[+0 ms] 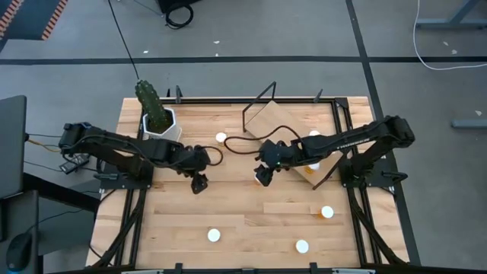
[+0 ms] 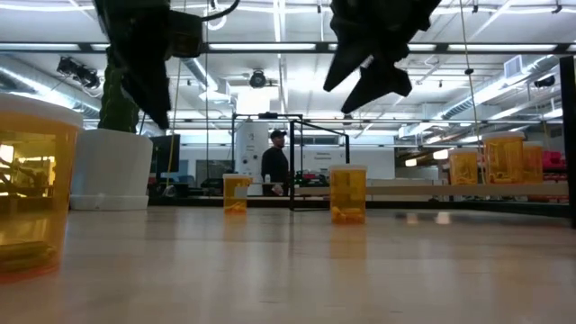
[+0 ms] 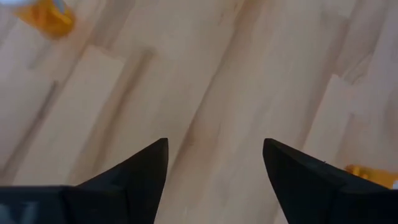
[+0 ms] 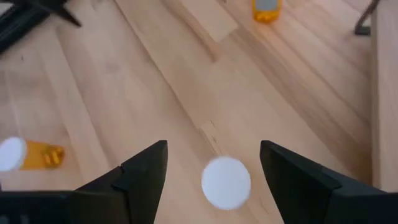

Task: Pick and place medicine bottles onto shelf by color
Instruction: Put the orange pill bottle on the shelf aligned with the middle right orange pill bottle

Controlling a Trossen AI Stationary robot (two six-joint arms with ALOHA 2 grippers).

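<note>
Small orange medicine bottles with white caps stand scattered on the wooden tabletop. One white-capped bottle (image 4: 226, 182) stands upright below and between the fingers of my open right gripper (image 4: 213, 146), which hangs above it near the table's middle (image 1: 262, 176) without touching. My left gripper (image 1: 200, 184) hovers open to its left, with only bare wood between its fingers (image 3: 216, 142). The shelf (image 1: 274, 120), a tilted light-wood board on a black wire frame, stands at the far right, partly under my right arm. Bottles (image 2: 504, 157) stand on it in the low view.
A white pot with a cactus (image 1: 157, 114) stands at the far left. Loose bottles stand at the far middle (image 1: 221, 138), the near middle (image 1: 214, 235), the near right (image 1: 302, 246) and the right (image 1: 327, 212). A person (image 2: 274, 162) stands in the room beyond.
</note>
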